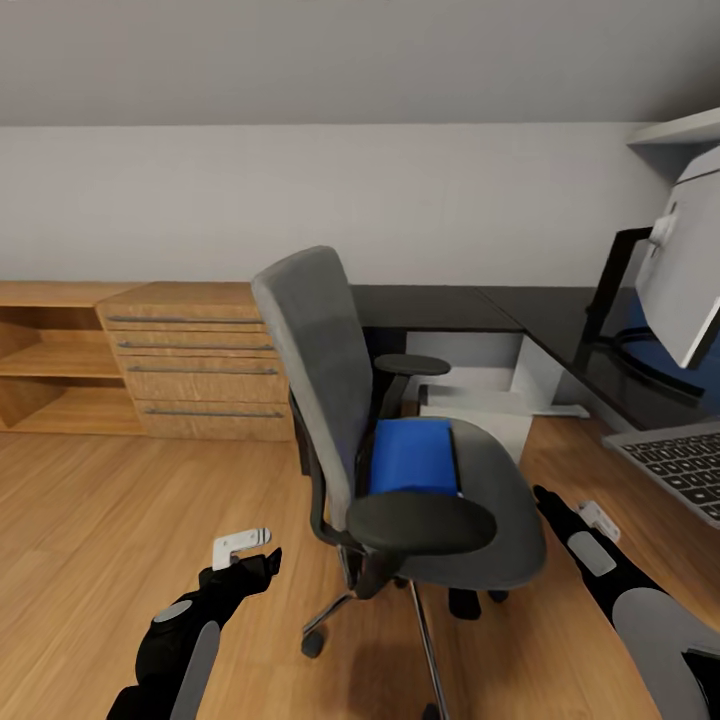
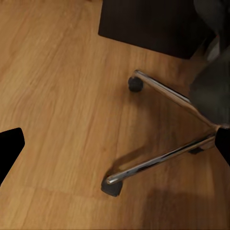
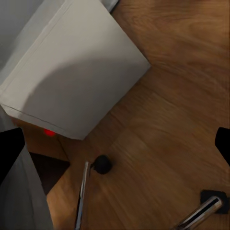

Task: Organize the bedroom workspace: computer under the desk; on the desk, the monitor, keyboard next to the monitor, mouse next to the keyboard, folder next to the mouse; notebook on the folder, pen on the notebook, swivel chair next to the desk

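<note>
Head view: both hands seemingly low.

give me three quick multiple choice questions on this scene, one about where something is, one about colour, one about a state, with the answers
1. Where is the folder?
A. on the chair seat
B. on the floor
C. on the desk

2. What colour is the chair's back?
A. red
B. grey
C. white

3. How do both grippers stand?
A. shut on the folder
B. shut on an armrest
C. open and holding nothing

Answers:
1 A, the blue folder lies flat on the seat.
2 B, the tall backrest is grey fabric.
3 C, the left gripper and right gripper hang beside the chair; in each wrist view, fingers sit at opposite edges with nothing between.
</note>
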